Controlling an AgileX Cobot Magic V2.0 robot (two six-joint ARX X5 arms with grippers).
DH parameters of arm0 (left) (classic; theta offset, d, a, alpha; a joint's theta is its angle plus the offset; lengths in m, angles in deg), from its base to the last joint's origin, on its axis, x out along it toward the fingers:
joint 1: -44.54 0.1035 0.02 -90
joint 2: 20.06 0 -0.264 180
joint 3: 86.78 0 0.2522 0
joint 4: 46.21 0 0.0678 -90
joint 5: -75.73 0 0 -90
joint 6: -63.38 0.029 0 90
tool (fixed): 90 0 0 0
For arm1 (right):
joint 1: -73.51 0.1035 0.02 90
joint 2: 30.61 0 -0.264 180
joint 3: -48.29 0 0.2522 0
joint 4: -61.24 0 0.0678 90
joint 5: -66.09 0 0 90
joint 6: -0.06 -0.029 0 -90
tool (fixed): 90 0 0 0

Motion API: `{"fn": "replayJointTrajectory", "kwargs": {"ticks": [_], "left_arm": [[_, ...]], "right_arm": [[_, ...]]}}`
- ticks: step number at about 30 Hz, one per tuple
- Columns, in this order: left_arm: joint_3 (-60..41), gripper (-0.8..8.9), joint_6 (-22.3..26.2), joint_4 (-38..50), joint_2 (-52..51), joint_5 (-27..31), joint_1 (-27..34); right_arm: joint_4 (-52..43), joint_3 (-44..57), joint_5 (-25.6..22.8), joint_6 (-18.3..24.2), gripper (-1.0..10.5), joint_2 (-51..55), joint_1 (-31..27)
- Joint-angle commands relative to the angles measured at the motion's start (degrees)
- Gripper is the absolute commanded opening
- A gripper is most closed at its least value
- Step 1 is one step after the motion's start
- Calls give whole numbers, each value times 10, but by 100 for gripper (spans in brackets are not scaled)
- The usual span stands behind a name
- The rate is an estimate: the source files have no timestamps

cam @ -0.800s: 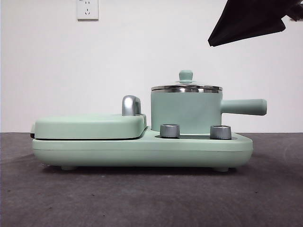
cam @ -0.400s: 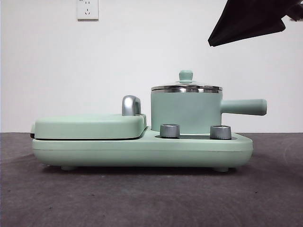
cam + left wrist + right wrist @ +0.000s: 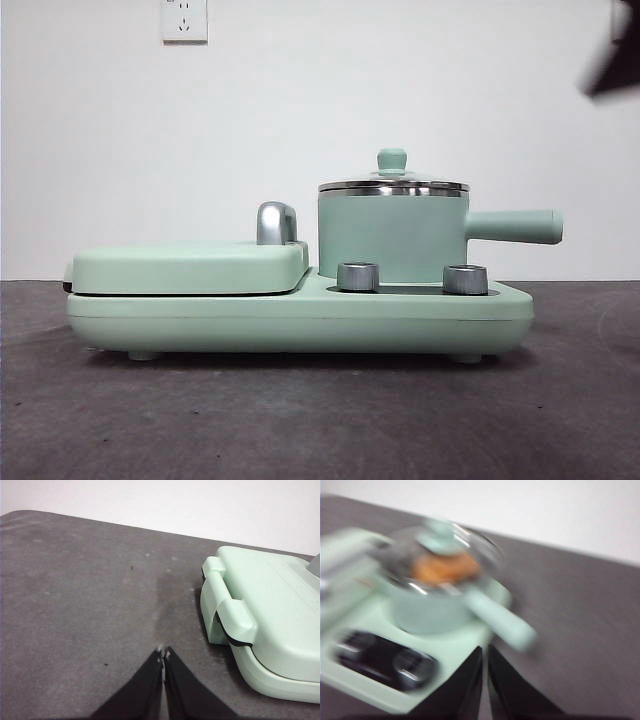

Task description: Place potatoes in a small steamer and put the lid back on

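I am seeing the potato (image 3: 445, 568) sitting inside the small steamer (image 3: 392, 238), an orange-brown mass showing through the glass in my blurred right wrist view, and the lid (image 3: 393, 180) is resting square on the steel rim with its green knob upright. The steamer is standing in its well at the 3 o'clock end of the mint-green cooker base (image 3: 300, 318), its straight handle pointing toward 3 o'clock, with the two steel dials (image 3: 359, 277) just in front of it. The closed griddle (image 3: 190, 266) is occupying the 9 o'clock half, its chrome handle (image 3: 277, 222) rising between griddle and steamer. What is changing is the arm: a second ago a large dark shape was hanging at about 1 o'clock above the steamer in the front view, and now only a smeared dark tip is showing at the far 2 o'clock edge, so I am judging that the arm is pulling away fast. The right gripper (image 3: 484, 652) is carrying nothing, its jaws pressed together, well clear of the steamer. The left gripper (image 3: 163, 654) is waiting over the bare grey surface (image 3: 320, 420) beside the griddle end, jaws likewise clenched and empty. I am reading the task as essentially complete, with only the retreat remaining.
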Motion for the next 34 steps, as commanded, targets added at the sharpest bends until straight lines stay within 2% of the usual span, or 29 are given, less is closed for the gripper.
{"fn": "replayJointTrajectory", "kwargs": {"ticks": [1, 6, 16, 22, 34], "left_arm": [[-11, 6, -2, -1, 0, -1, -1], [-11, 6, -2, -1, 0, -1, -1], [-11, 6, -2, -2, 0, -1, -1], [-11, 6, -2, -3, 0, -1, -1], [-11, 6, -2, -3, 0, -1, -1]], "right_arm": [[-4, 49, 13, 5, 15, 66, -82], [-12, 135, -5, 5, 15, 198, -151], [-38, 244, -7, -15, 15, 345, -178], [-41, 244, -7, -30, 15, 344, -182], [-42, 243, -7, -29, 15, 344, -182]]}}
